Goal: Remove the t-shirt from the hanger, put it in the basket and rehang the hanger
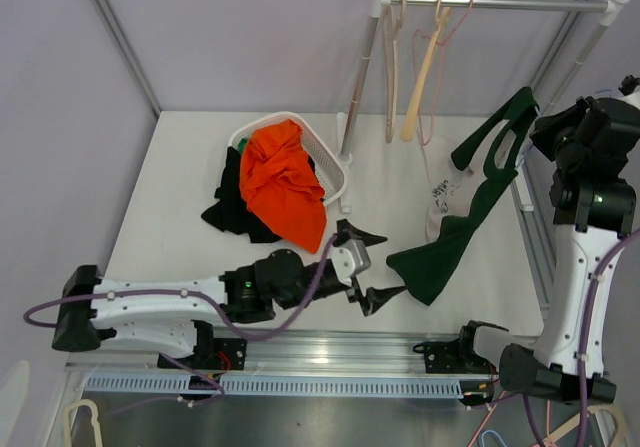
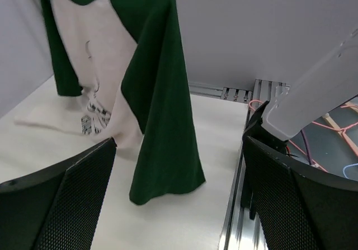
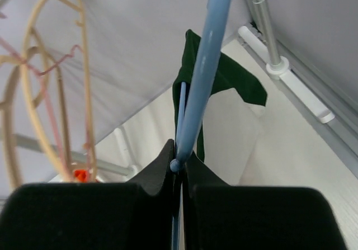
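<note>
Right gripper: jaws pressed together on the thin rod of the blue hanger, raised high at the right side of the table. The height appears chosen so the garment hangs free.
Blue hanger: runs up and away from the fingers in the right wrist view. Green cloth drapes over its far end.
T-shirt: dark green with a white front panel, not yet off the hanger. It slants down from the right arm toward the middle of the table, where its lower hem hangs in the air.
Left gripper: jaws spread fully and holding nothing. It hovers well above the table and is aimed at the hem, which sits just beyond the fingertips and apart from them.
Step in hand: a judgement. One arm anchors the hanger while the other lines up to pinch the loose lower cloth and draw it off.
Risk: likely that a pull on the hem drags the hanger along, unless the right grip holds firm.
Basket: white, behind the left arm. It holds an orange garment, with black cloth spilling beside it. It is probably the drop place for freed clothes.
Rack: stands at the far edge and carries bare hangers.
</note>
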